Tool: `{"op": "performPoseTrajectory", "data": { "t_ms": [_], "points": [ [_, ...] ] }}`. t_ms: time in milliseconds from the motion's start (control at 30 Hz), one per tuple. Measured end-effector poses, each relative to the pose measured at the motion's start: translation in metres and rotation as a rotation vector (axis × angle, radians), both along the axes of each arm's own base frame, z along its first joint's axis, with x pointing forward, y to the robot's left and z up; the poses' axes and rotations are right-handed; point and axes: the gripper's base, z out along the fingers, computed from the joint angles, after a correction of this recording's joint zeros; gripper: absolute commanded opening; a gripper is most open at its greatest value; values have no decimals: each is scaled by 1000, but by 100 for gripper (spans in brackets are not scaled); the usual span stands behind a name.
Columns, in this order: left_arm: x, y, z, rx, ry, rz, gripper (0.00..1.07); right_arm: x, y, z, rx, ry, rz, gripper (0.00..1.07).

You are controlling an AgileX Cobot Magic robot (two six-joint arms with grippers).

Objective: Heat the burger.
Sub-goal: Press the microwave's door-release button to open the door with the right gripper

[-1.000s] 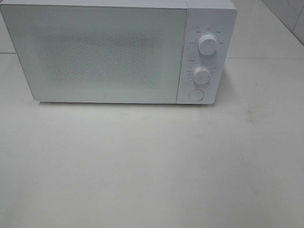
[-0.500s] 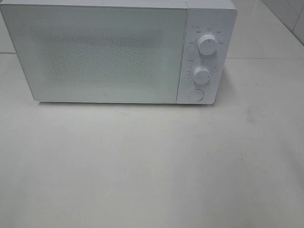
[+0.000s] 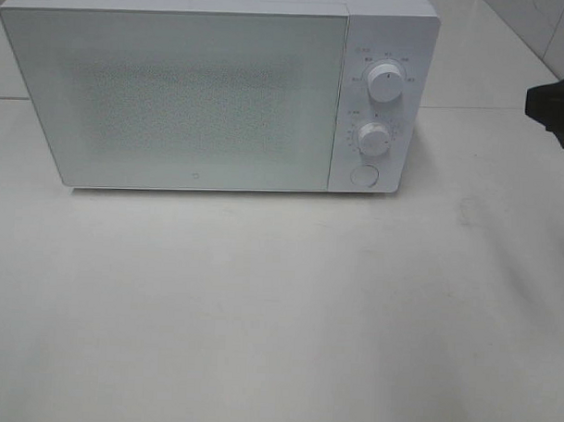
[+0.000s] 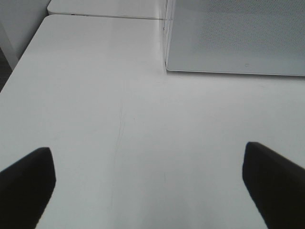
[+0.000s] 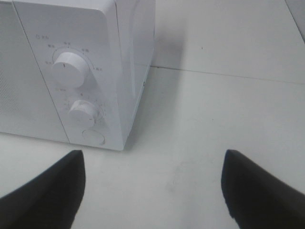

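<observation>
The burger is out of view in every frame. A white microwave (image 3: 212,88) stands at the back of the table with its door (image 3: 175,96) shut; the frosted door hides the inside. My right gripper (image 5: 153,157) is open and empty, hovering over the table to the front right of the microwave's control panel (image 5: 76,90). A dark part of the right arm (image 3: 556,109) shows at the right edge of the exterior high view. My left gripper (image 4: 147,157) is open wide with nothing in it, over the table in front of the microwave's (image 4: 233,33) left corner.
The panel carries an upper knob (image 3: 386,85), a lower knob (image 3: 373,138) and a round button (image 3: 363,174). The white table (image 3: 278,313) spreads out in front of the microwave. A seam between table tops (image 5: 224,74) runs to its right.
A dark part of the right arm has come into the exterior high view at the right edge. The microwave has not moved.
</observation>
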Motion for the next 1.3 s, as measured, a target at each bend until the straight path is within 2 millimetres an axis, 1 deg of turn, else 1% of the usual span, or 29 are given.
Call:
{"op": "performPoseTrajectory", "data": {
  "t_ms": [33, 67, 100, 133, 200, 233, 267, 333, 367, 400, 433, 467, 500, 567, 600, 733, 800, 833, 867, 900, 933, 967, 1000, 1033, 1100, 1167, 1200, 1267, 1300],
  "points": [
    [0, 0, 0, 0, 0, 0, 100, 3, 1, -2, 3, -21, 1, 76],
    [0, 0, 0, 0, 0, 0, 100, 7, 1, -9, 8, -47, 2, 76],
    [0, 0, 0, 0, 0, 0, 100, 7, 1, -9, 8, -47, 2, 76],
    [0, 0, 0, 0, 0, 0, 100, 8, 2, -19, 10, -78, 5, 76],
    [0, 0, 0, 0, 0, 0, 100, 8, 2, -24, 9, -96, 7, 76],
    [0, 0, 0, 0, 0, 0, 100, 8, 1, -31, 24, -118, -1, 76],
    [0, 0, 0, 0, 0, 0, 100, 8, 1, -31, 24, -118, -1, 76],
    [0, 0, 0, 0, 0, 0, 100, 7, 0, -44, 34, -142, -12, 75],
    [0, 0, 0, 0, 0, 0, 100, 7, 0, -44, 34, -142, -12, 75],
    [0, 0, 0, 0, 0, 0, 100, 6, -1, -56, 31, -152, -22, 75],
    [0, 0, 0, 0, 0, 0, 100, 6, -1, -56, 31, -152, -22, 75],
    [0, 0, 0, 0, 0, 0, 100, 6, -1, -61, 26, -148, -28, 75],
    [0, 0, 0, 0, 0, 0, 100, 4, -4, -71, 20, -150, -51, 75],
    [0, 0, 0, 0, 0, 0, 100, 4, -5, -75, 23, -151, -67, 75],
    [0, 0, 0, 0, 0, 0, 100, 2, -8, -83, 28, -153, -102, 75],
    [0, 0, 0, 0, 0, 0, 100, 3, -9, -89, 43, -163, -137, 75],
    [0, 0, 0, 0, 0, 0, 100, 3, -1, -95, 34, -163, -131, 75],
    [0, 0, 0, 0, 0, 0, 100, 3, -1, -95, 34, -163, -131, 75],
    [0, 0, 0, 0, 0, 0, 100, 4, 9, -99, 21, -160, -108, 75],
    [0, 0, 0, 0, 0, 0, 100, 4, 14, -102, 11, -158, -97, 75],
    [0, 0, 0, 0, 0, 0, 100, 4, 14, -102, 11, -158, -97, 75],
    [0, 0, 0, 0, 0, 0, 100, 4, 22, -107, -7, -160, -89, 75],
    [0, 0, 0, 0, 0, 0, 100, 4, 22, -107, -7, -160, -89, 75],
    [0, 0, 0, 0, 0, 0, 100, 3, 29, -111, -9, -161, -100, 75],
    [0, 0, 0, 0, 0, 0, 100, 3, 33, -113, -10, -162, -105, 75],
    [0, 0, 0, 0, 0, 0, 100, 0, 43, -120, -11, -164, -116, 75],
    [0, 0, 0, 0, 0, 0, 100, 0, 43, -120, -11, -164, -116, 75],
    [0, 0, 0, 0, 0, 0, 100, -2, 59, -128, -16, -142, -108, 75],
    [0, 0, 0, 0, 0, 0, 100, -2, 59, -128, -16, -142, -108, 75]
  ]
}}
